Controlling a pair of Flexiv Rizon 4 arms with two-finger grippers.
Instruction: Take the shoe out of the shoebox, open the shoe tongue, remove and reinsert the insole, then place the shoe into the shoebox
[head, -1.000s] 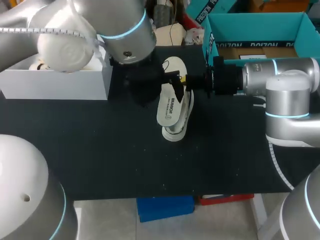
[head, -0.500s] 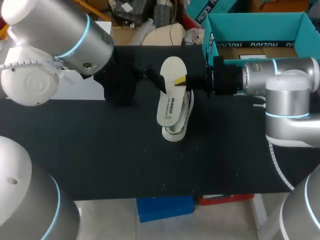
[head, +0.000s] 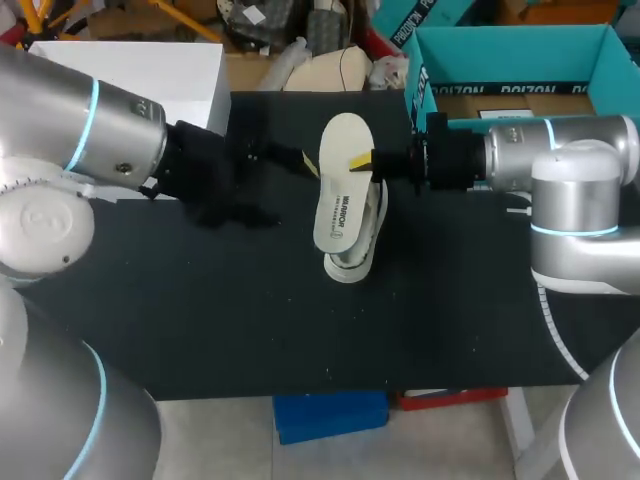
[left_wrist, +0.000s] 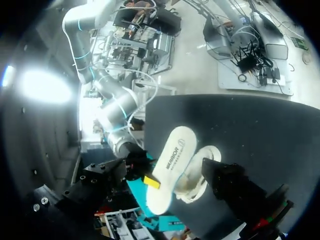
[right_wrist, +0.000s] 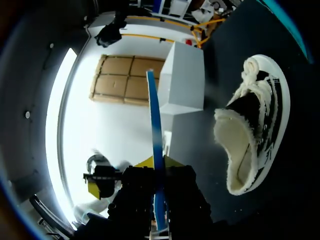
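Observation:
A white insole (head: 340, 190) hangs roughly flat over the middle of the table, with my right gripper (head: 366, 160) shut on its far end. In the right wrist view the insole (right_wrist: 155, 145) shows as a thin blue-edged sheet between the yellow tips. Under it the black and white shoe (head: 356, 252) with its fleecy lining (right_wrist: 235, 145) stands upright on the black table. My left gripper (head: 296, 160) stands open just left of the insole, not touching it. From the left wrist the insole (left_wrist: 171, 167) and shoe (left_wrist: 202, 172) lie ahead, between the spread fingers. The white shoebox (head: 150, 70) is at the back left.
A teal open box (head: 510, 50) stands at the table's back right corner, behind my right arm. The black table (head: 250, 310) stretches bare towards its front edge. My left arm's bulk covers the left side.
My left arm has swung down and back to the left, uncovering the white shoebox, and its gripper has drawn away from the insole. The right arm, insole and shoe have stayed put.

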